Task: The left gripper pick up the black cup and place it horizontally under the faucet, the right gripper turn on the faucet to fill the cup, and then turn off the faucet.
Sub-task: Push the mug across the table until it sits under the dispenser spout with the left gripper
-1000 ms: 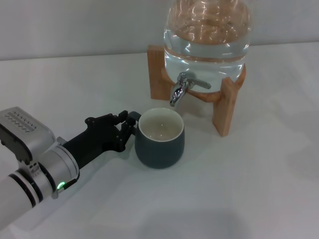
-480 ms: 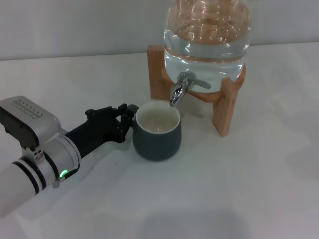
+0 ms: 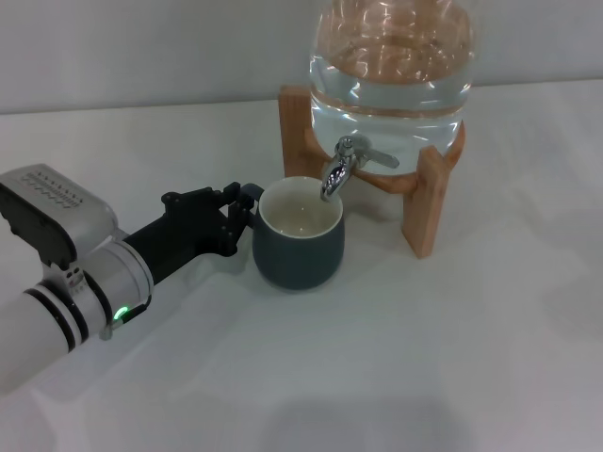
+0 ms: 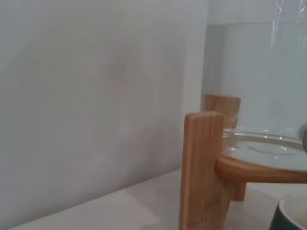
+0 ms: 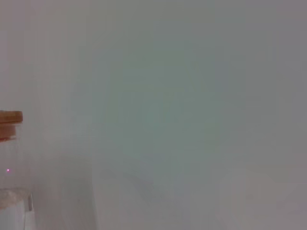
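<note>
The black cup (image 3: 298, 250) stands upright on the white table, its cream inside showing, directly below the spout of the chrome faucet (image 3: 341, 166). The faucet sticks out of the clear water jar (image 3: 391, 71) on its wooden stand (image 3: 424, 202), and its flat lever points to the right. My left gripper (image 3: 243, 218) is shut on the cup's handle at the cup's left side. A corner of the cup's rim (image 4: 293, 215) shows in the left wrist view beside a stand leg (image 4: 201, 167). My right gripper is out of view.
The wooden stand's front leg (image 3: 421, 212) stands just right of the cup. A pale wall runs behind the jar. The right wrist view shows a blank wall and a bit of the jar's wooden lid (image 5: 9, 122).
My left gripper has carried the cup a little away from me and towards the stand, so the rim now sits under the spout.
</note>
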Robot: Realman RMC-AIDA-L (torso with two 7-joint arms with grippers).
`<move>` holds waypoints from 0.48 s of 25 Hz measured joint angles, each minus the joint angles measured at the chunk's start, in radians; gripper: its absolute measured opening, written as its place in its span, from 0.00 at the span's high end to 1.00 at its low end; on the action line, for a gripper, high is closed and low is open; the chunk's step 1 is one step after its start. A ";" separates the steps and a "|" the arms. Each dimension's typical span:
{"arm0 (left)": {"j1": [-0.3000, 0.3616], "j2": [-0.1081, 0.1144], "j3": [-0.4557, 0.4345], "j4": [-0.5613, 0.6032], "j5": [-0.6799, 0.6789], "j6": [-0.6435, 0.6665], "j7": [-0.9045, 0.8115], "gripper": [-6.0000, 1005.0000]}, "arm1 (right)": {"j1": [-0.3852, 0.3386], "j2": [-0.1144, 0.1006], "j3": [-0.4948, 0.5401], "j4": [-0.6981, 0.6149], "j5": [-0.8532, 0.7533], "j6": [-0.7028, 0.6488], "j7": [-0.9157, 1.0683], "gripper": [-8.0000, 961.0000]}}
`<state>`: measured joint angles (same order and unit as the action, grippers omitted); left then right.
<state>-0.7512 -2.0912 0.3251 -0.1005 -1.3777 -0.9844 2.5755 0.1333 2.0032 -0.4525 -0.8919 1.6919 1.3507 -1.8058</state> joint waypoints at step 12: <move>-0.024 -0.003 0.004 -0.003 0.007 0.001 0.004 0.83 | 0.008 0.000 0.000 0.013 0.000 0.001 -0.005 0.13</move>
<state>-0.7753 -2.0940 0.3287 -0.1033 -1.3706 -0.9832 2.5793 0.1412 2.0032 -0.4525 -0.8793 1.6919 1.3518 -1.8111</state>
